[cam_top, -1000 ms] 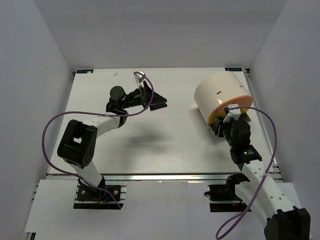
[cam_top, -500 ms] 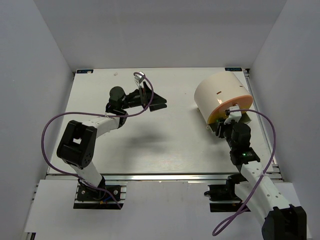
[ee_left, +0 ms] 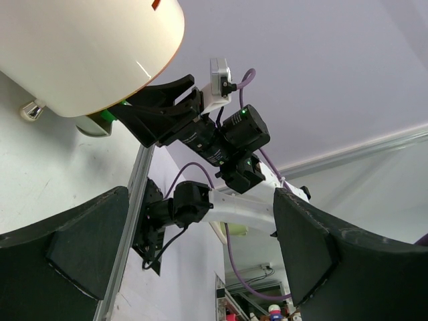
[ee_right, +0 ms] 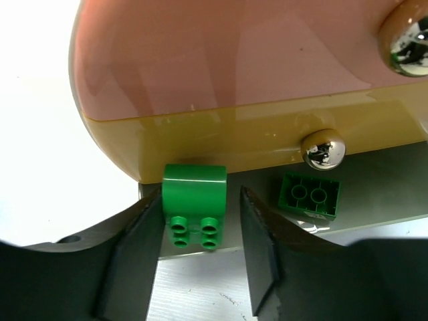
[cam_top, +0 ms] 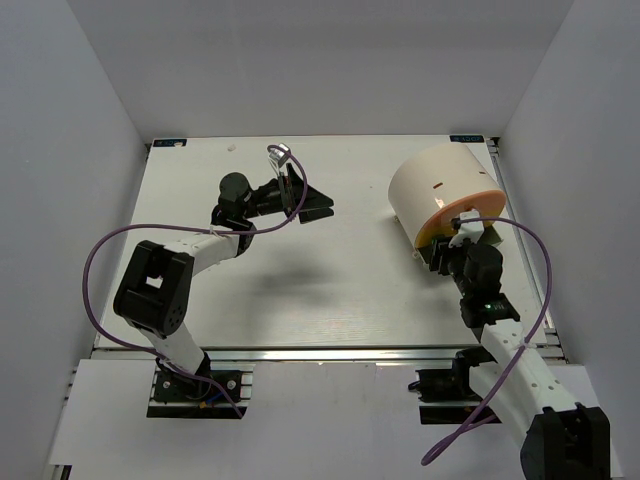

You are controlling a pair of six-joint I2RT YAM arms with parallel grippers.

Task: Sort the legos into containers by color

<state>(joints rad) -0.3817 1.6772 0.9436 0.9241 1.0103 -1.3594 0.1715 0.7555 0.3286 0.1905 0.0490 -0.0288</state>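
Observation:
A rounded green lego (ee_right: 194,200) lies studs toward me on an olive-grey plate (ee_right: 381,197), up against the cream-white container (cam_top: 438,186) with its orange face (ee_right: 234,60). My right gripper (ee_right: 200,224) straddles this lego: the left finger (ee_right: 137,234) is at its side and a gap shows before the right finger (ee_right: 257,231), so it is open. A second green lego (ee_right: 309,195) lies hollow side up to the right. My left gripper (cam_top: 318,207) hangs wide open and empty above the table's middle left. No other legos show.
Two chrome knobs (ee_right: 323,148) (ee_right: 404,33) stick out of the container's face. The container lies on its side at the table's back right, close to the right edge rail (cam_top: 512,215). The left wrist view looks across at the container (ee_left: 87,47) and the right arm (ee_left: 227,134).
The right arm's wrist has shifted slightly beside the container. The left arm has not moved.

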